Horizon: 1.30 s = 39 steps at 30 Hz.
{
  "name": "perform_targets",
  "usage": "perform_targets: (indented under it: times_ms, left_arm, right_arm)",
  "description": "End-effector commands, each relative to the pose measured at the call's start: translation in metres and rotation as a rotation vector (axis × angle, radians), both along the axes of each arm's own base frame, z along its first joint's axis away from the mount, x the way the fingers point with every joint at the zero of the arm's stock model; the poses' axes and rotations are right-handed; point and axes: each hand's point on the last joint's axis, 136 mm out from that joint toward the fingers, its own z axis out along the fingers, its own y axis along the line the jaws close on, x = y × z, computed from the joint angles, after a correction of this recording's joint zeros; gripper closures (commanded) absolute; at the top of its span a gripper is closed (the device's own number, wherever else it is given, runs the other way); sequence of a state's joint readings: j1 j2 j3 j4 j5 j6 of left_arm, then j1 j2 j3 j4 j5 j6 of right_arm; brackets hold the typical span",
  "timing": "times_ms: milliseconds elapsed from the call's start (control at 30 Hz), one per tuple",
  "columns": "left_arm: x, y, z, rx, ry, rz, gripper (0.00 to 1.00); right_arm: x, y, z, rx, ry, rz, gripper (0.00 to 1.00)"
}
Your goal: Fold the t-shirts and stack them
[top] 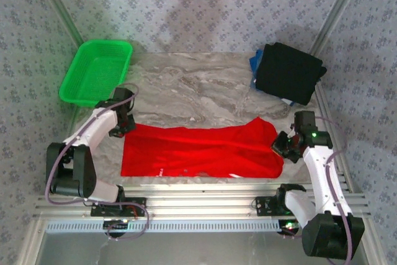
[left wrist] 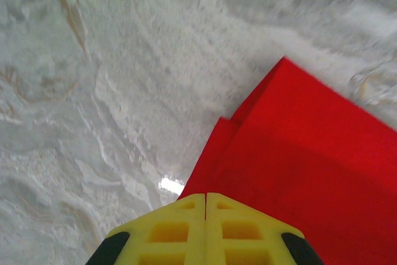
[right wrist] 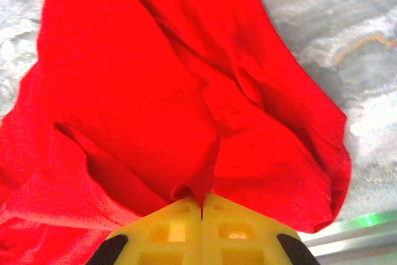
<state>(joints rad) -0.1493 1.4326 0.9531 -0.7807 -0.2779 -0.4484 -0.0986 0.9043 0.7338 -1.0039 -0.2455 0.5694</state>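
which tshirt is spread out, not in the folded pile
The red t-shirt, spread along the near side of the table, the right gripper pinching its edge. The black t-shirt lies folded on the blue t-shirt at the far right corner.

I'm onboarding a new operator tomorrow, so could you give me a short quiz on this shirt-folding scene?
1. True or false: the green basket holds no t-shirt.
2. Fill in: at the far right of the table, the black t-shirt lies on top of a ___ t-shirt.
3. What is the right gripper shut on? A) the black t-shirt B) the red t-shirt C) the green basket

Key: 1 true; 2 blue, the blue t-shirt peeks out at the left edge of the pile; 3 B.
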Motion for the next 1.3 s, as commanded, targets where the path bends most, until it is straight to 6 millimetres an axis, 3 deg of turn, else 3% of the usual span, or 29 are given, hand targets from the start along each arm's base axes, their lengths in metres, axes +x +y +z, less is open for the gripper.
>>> perform_targets:
  times_ms: [0, 200, 700, 767, 867, 933, 1033, 1100, 1167, 1267]
  left_arm:
    - [-0.024, 0.006, -0.012, 0.029, 0.086, 0.076, 1.00]
    - [-0.044, 0.004, -0.032, 0.040, 0.153, 0.111, 1.00]
    - [-0.061, 0.010, -0.056, 0.100, 0.240, 0.152, 1.00]
    - [-0.059, 0.010, -0.052, 0.106, 0.234, 0.161, 0.85]
    - [-0.048, 0.005, -0.032, 0.101, 0.185, 0.154, 0.58]
    - [-0.037, -0.005, -0.010, 0.086, 0.117, 0.134, 0.48]
    - [-0.023, -0.026, 0.032, 0.038, -0.007, 0.108, 0.38]
    - [-0.010, -0.049, 0.062, -0.027, -0.126, 0.058, 0.27]
    - [0.006, -0.079, 0.083, -0.133, -0.226, -0.013, 0.23]
    - [0.028, -0.137, 0.095, -0.368, -0.287, -0.154, 0.22]
  right_arm:
    - [-0.019, -0.012, -0.011, -0.045, 0.079, -0.081, 1.00]
    - [-0.023, -0.015, -0.025, -0.043, 0.119, -0.136, 1.00]
    - [-0.028, -0.019, -0.053, -0.062, 0.181, -0.168, 1.00]
    - [-0.028, -0.021, -0.052, -0.076, 0.195, -0.168, 0.94]
    - [-0.028, -0.024, -0.044, -0.095, 0.194, -0.168, 0.71]
    - [-0.023, -0.025, -0.031, -0.107, 0.153, -0.161, 0.60]
    - [-0.005, -0.020, -0.002, -0.101, 0.041, -0.113, 0.54]
    - [0.023, -0.003, 0.024, -0.052, -0.087, -0.031, 0.44]
    - [0.049, 0.027, 0.036, 0.016, -0.190, 0.140, 0.35]
    - [0.069, 0.070, 0.022, 0.144, -0.145, 0.375, 0.33]
